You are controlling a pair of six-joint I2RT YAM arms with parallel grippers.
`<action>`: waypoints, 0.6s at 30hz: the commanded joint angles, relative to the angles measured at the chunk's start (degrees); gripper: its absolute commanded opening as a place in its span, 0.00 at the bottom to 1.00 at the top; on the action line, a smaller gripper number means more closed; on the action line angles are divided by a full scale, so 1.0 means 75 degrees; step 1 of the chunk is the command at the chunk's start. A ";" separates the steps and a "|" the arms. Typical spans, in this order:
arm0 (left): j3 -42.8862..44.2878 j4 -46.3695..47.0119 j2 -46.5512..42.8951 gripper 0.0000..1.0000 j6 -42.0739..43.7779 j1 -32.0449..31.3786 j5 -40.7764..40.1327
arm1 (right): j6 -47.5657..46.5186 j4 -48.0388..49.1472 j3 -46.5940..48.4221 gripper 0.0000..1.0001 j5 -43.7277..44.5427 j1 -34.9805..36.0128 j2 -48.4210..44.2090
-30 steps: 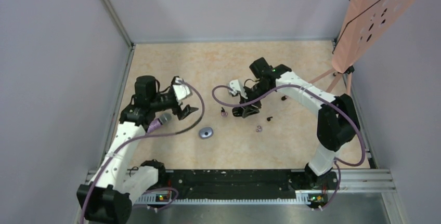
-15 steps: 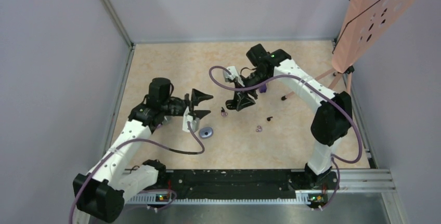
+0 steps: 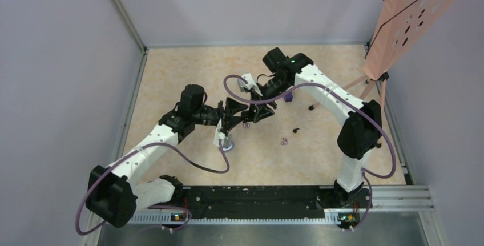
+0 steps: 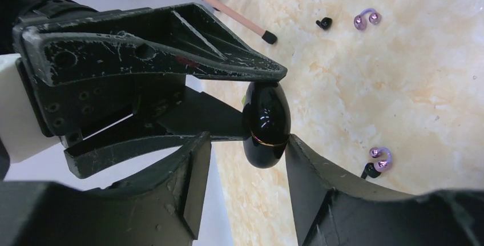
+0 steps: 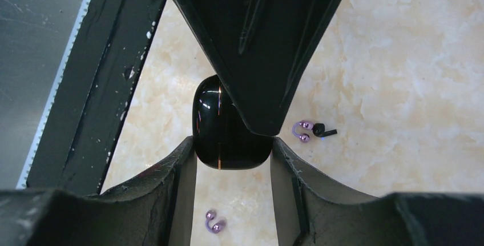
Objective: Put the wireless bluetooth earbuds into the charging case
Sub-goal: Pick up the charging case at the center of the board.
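Observation:
My right gripper [image 5: 233,143] is shut on the glossy black charging case [image 5: 228,126], held above the table between both fingers. My left gripper [image 4: 246,138] has come up against it, jaws open. The case [image 4: 266,123] sits at the left gripper's fingertips, touching one finger with a gap to the other. In the top view the two grippers meet mid-table, left [image 3: 233,113] and right [image 3: 259,110]. On the table lie the earbuds: a purple ring with a black piece beside it, a plain purple ring [image 4: 367,19] [image 5: 216,221] and a tiny black piece [image 4: 324,23] [image 3: 295,129].
A grey-blue oval object [image 3: 227,145] lies on the table under my left wrist. A small purple block [image 3: 289,96] sits beside the right arm. A peach perforated board on a stand [image 3: 411,23] leans at the back right, one foot [image 3: 311,108] on the table. Walls close in the table.
My left arm has swung right to meet the right gripper, and its jaws have narrowed. The right gripper has carried the case a little to the left.

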 commanded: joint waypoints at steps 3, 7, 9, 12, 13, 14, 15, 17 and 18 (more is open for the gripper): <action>-0.0063 0.0805 0.0182 0.42 0.0494 -0.0093 -0.0035 | -0.0344 -0.0149 0.0407 0.24 -0.0163 0.0083 -0.0079; -0.0115 0.0821 0.0317 0.30 0.0712 -0.0108 -0.0078 | -0.0352 -0.0149 0.0418 0.24 -0.0158 0.0078 -0.0080; -0.0139 0.0883 0.0388 0.27 0.0767 -0.0121 -0.0070 | -0.0351 -0.0152 0.0428 0.24 -0.0132 0.0090 -0.0072; -0.0200 0.1123 0.0470 0.22 0.0736 -0.0158 -0.0081 | -0.0343 -0.0159 0.0418 0.26 -0.0101 0.0089 -0.0080; -0.0227 0.1203 0.0508 0.18 0.0712 -0.0181 -0.0093 | -0.0328 -0.0155 0.0402 0.26 -0.0085 0.0092 -0.0076; -0.0238 0.1270 0.0534 0.14 0.0699 -0.0193 -0.0096 | -0.0321 -0.0156 0.0396 0.27 -0.0075 0.0094 -0.0069; -0.0238 0.1290 0.0547 0.10 0.0704 -0.0207 -0.0102 | -0.0306 -0.0149 0.0392 0.29 -0.0079 0.0082 -0.0058; -0.0234 0.1291 0.0553 0.00 0.0696 -0.0217 -0.0096 | -0.0275 -0.0144 0.0395 0.35 -0.0044 0.0089 -0.0043; -0.0233 0.1284 0.0542 0.00 0.0691 -0.0219 -0.0099 | -0.0261 -0.0140 0.0398 0.37 -0.0028 0.0079 -0.0034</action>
